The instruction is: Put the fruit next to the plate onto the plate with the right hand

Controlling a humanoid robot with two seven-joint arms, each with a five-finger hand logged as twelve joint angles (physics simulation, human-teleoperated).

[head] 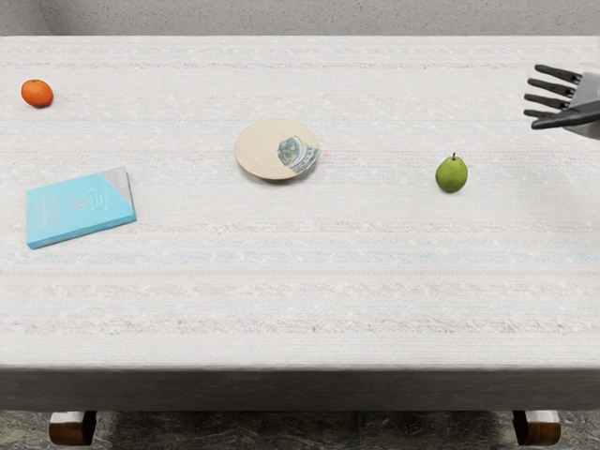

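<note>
Hovering at the far right edge of the surface (300, 281), fingers (562, 119) spread and empty, the right hand (574, 103) faces a green pear (451, 174) standing right of the plate (258, 150), a fruit liable to roll if nudged off-centre.

Only the right robot hand (568, 99) shows. It's got skinny black fingers on a plain light grey block.

Pear (451, 174) well apart from plate (255, 150)
</note>
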